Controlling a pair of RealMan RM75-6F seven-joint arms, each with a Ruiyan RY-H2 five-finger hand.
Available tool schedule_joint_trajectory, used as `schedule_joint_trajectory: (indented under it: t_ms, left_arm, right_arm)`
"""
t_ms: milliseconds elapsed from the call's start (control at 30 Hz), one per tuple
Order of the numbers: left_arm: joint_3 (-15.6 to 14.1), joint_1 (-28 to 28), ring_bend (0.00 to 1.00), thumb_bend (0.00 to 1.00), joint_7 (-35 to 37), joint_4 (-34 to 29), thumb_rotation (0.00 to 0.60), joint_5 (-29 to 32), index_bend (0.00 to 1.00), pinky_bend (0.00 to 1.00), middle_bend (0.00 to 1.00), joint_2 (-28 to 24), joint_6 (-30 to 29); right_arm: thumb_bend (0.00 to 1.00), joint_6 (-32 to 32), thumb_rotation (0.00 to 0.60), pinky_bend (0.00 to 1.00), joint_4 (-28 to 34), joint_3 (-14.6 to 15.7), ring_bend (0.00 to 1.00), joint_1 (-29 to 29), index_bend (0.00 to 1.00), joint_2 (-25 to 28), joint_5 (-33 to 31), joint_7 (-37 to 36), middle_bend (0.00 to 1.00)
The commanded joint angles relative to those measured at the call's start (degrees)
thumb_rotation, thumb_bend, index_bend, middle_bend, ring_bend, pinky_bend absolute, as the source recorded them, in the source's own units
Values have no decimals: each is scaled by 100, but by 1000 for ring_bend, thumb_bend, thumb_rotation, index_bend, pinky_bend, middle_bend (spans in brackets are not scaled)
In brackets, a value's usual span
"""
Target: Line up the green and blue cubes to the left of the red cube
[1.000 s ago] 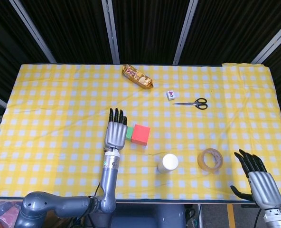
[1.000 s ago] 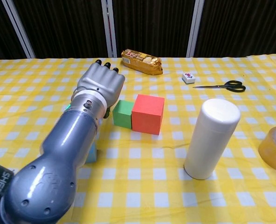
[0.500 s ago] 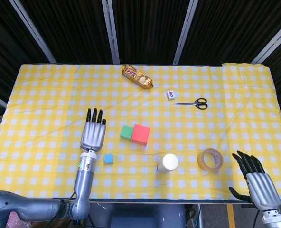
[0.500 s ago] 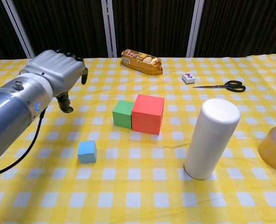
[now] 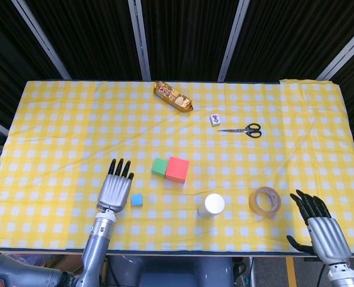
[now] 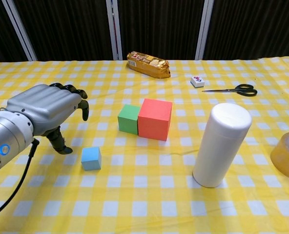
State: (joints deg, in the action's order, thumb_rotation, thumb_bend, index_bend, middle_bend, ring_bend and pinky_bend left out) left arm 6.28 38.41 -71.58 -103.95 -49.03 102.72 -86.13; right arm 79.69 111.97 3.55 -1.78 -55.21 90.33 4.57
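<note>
The red cube (image 5: pixel 177 169) (image 6: pixel 155 119) sits mid-table with the green cube (image 5: pixel 159 167) (image 6: pixel 129 119) touching its left side. The small blue cube (image 5: pixel 137 200) (image 6: pixel 91 158) lies apart, nearer the front edge and left of the green one. My left hand (image 5: pixel 115 189) (image 6: pixel 46 111) hovers just left of the blue cube, fingers spread, holding nothing. My right hand (image 5: pixel 317 225) is at the front right corner, over the table, fingers apart and empty; the chest view does not show it.
A white cylinder (image 5: pixel 211 205) (image 6: pixel 219 144) stands right of the cubes, a tape roll (image 5: pixel 265 201) (image 6: pixel 288 155) beyond it. At the back lie a snack packet (image 5: pixel 173 96) (image 6: pixel 148 64), a small tile (image 5: pixel 215 119) (image 6: pixel 197 81) and scissors (image 5: pixel 243 130) (image 6: pixel 232 89).
My left hand has drawn back from the green cube toward the front left, uncovering the blue cube, and now sits just left of it. The right hand barely moved.
</note>
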Motion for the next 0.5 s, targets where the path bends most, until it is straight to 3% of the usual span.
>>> schedule_joint_trajectory:
  t_ms: [33, 500]
  left_arm:
    - [-75, 7, 0, 191, -160, -31, 600, -61, 324, 0, 64, 60, -111]
    - [-422, -94, 0, 180, -406, 21, 600, -239, 324, 0, 65, 476, -294]
  right_arm:
    - [281, 3, 600, 0, 0, 1, 10, -3, 50, -2, 14, -6, 0]
    - [282, -31, 600, 0, 6, 16, 10, -20, 53, -2, 15, -17, 0]
